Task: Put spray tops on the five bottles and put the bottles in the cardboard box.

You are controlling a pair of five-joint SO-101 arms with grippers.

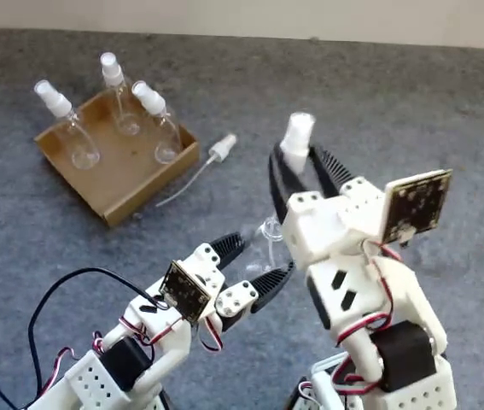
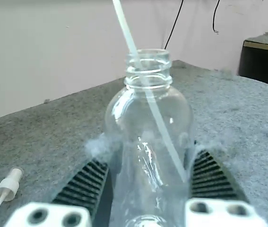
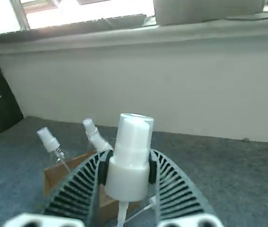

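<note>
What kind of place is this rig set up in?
Likely an indoor lab or office room: a tabletop covered in grey carpet-like fabric, a plain wall with hanging cables, and a window ledge.

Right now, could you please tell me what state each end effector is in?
Left end effector: closed on the bottle.
Right end effector: closed on a spray top.
</note>
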